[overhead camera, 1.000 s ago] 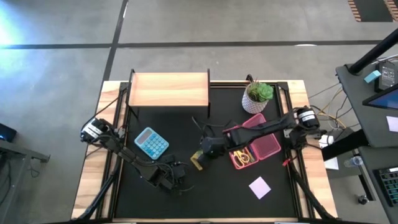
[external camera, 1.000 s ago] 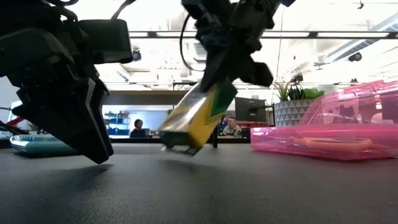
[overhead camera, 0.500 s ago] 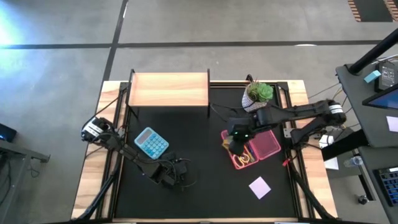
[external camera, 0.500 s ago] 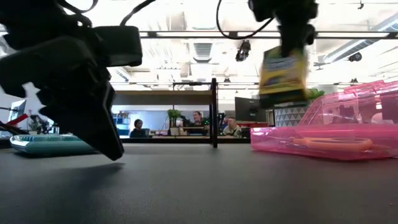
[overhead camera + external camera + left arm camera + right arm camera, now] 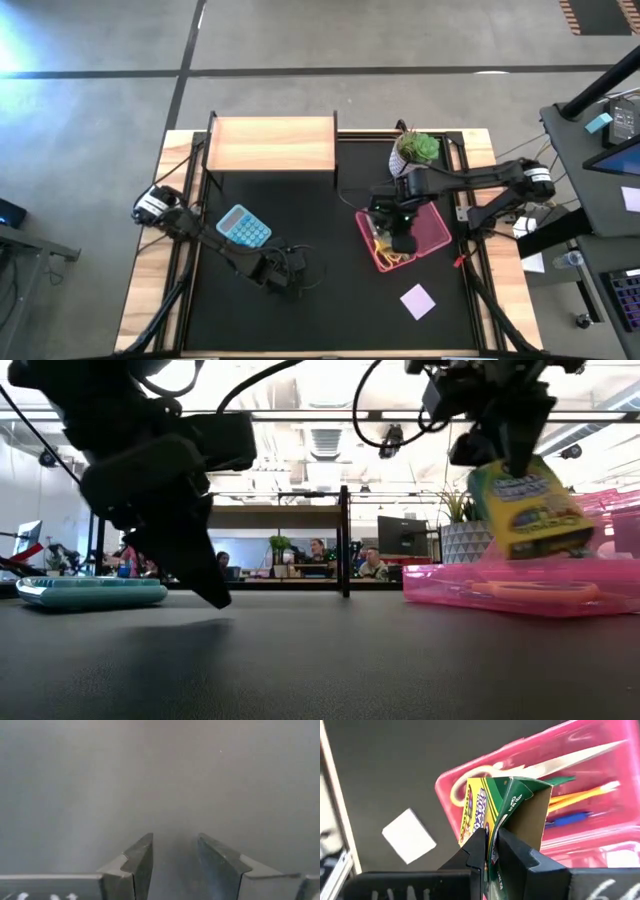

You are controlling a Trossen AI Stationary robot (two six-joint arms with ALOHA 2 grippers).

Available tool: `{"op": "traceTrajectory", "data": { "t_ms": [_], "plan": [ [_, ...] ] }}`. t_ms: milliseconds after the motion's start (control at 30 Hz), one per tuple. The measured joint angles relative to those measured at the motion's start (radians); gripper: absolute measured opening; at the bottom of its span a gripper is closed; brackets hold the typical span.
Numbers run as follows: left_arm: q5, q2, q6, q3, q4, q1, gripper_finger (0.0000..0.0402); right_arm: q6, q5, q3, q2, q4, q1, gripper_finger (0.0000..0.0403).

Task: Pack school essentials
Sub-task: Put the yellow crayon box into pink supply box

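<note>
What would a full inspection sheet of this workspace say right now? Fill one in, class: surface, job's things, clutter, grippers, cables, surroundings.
Surface: black mat on a wooden table.
Job's things: crayon box held above the pink case; scissors and pencils inside the case; note pad on the mat.
Clutter: blue calculator, potted plant, wooden shelf.
Grippers: right gripper shut on the crayon box; left gripper open, empty, near the mat.
Cables: running along both arms.
Surroundings: office with seated people behind; a desk at the right.
</note>
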Motion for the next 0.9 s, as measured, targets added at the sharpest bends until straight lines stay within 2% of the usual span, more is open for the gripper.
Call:
{"op": "traceTrajectory", "data": {
  "t_ms": [100, 267, 600, 800, 900],
  "plan": [
    [0.000, 0.000, 0.000, 0.000, 0.020, 0.012, 0.0137, -0.069, -0.044, -0.027, 0.008, -0.001, -0.016, 0.0033],
    [0.000, -0.001, 0.000, 0.002, 0.048, 0.032, 0.0138, -0.144, -0.050, -0.058, 0.009, 0.005, -0.039, 0.0033],
    [0.000, -0.002, 0.028, 0.003, 0.051, 0.062, 0.0138, -0.055, -0.055, -0.117, 0.008, 0.031, -0.056, 0.0036],
    [0.000, -0.002, 0.158, 0.003, 0.051, 0.086, 0.0137, -0.011, -0.047, -0.128, 0.008, 0.059, -0.055, 0.0081],
    [0.000, -0.002, 0.175, 0.003, 0.051, 0.107, 0.0137, 0.029, -0.036, -0.119, 0.008, 0.078, -0.055, 0.0110]
  ]
}}
